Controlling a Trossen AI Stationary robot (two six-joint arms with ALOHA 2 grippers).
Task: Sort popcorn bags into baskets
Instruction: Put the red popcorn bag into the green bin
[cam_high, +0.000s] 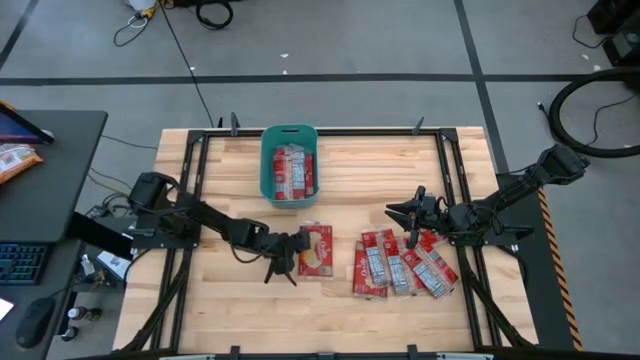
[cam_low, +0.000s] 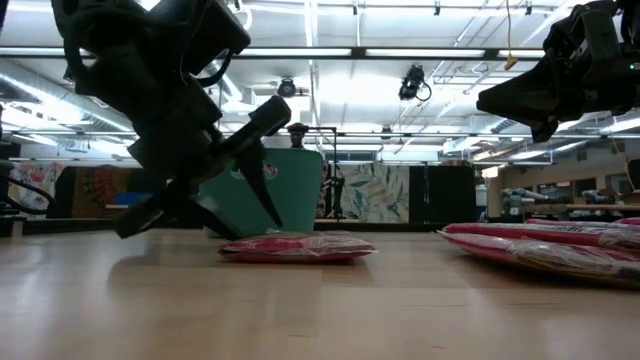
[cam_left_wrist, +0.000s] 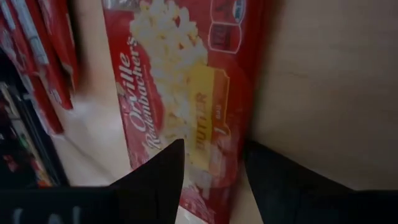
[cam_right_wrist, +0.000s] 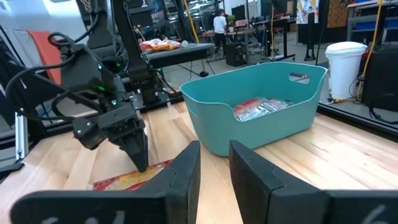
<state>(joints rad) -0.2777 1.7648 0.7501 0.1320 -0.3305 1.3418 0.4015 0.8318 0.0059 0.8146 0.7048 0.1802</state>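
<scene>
One red popcorn bag (cam_high: 316, 250) lies flat and alone on the wooden table, also seen as bag (cam_low: 297, 247) and bag (cam_left_wrist: 186, 93). My left gripper (cam_high: 287, 255) is open and slants down over the bag's left edge; in its wrist view the left gripper (cam_left_wrist: 214, 177) has one finger on each side of that edge. Several more red bags (cam_high: 400, 265) lie overlapping to the right. My right gripper (cam_high: 405, 212) is open and raised above their far edge. The teal basket (cam_high: 268, 160) at the far middle holds some red bags (cam_high: 293, 172). My left gripper comes at the lone bag slanting down from the table's left, its open fingers (cam_left_wrist: 163, 177) over the bag's left long edge. The bag lies flat on the table. Whether the fingertips touch it, I cannot tell.
A black metal frame (cam_high: 197, 160) runs along the table's edges. A side desk (cam_high: 60, 150) to the left carries an orange snack packet (cam_high: 15, 160) and a keyboard. Bare wood lies between the basket and the bags. A person (cam_right_wrist: 219, 25) stands far off in the room.
</scene>
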